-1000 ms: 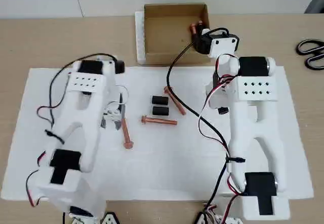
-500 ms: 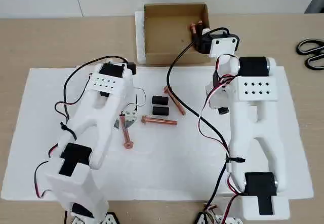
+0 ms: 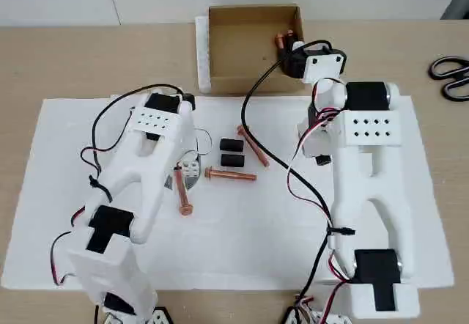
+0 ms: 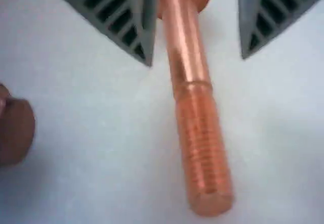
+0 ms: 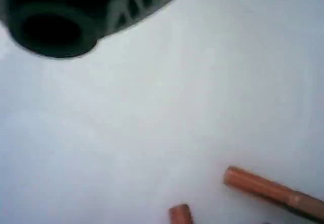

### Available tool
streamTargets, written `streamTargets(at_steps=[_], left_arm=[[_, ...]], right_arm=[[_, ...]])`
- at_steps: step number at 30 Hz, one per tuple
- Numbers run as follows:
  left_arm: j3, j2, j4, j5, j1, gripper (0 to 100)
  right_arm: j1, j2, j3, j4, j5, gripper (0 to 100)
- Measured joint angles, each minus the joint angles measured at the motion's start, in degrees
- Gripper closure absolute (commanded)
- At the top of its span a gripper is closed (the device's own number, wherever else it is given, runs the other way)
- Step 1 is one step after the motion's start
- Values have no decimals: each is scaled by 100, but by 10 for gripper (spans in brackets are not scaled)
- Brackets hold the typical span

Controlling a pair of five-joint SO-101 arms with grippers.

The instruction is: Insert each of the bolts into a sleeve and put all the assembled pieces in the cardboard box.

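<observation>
At left, the left gripper [image 4: 195,54] hangs low over a copper bolt [image 3: 182,196] on the white foam mat [image 3: 66,192] that covers the table [image 3: 73,60]. Its jaws are apart w/ one finger [image 4: 116,16] each side of the shank, close to the head, clamped on nothing. This bolt lies near-to-far, head toward the near edge. Just right of it a second bolt [image 3: 231,174] lies crosswise. Two black sleeves [image 3: 231,145] sit side by side just beyond, w/ a third bolt [image 3: 253,146] slanting at their right. Past the mat's far edge, the cardboard box [image 3: 220,53] holds copper pieces [image 3: 282,40] in its right corner. At right, the right arm [image 3: 366,155] stands over the mat; its gripper's state can't be told. The bolts look like solid metal: stiff, smooth, prob. apt to roll or slip. The plain shank nr the head seems the best hold, leaving the threaded end free for a sleeve.
</observation>
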Motion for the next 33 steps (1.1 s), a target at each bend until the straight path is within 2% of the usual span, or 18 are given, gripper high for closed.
streamTargets(at_steps=[10, 23, 27, 33], left_arm=[[484, 0, -457, 0, 0, 892], [484, 132, -519, 0, 0, 893], [387, 484, -571, 0, 88, 990], [211, 703, -580, 35, 404, 995]], right_arm=[[0, 0, 0, 0, 0, 981], [0, 0, 0, 0, 0, 981], [0, 0, 0, 0, 0, 981], [53, 0, 0, 0, 0, 981]])
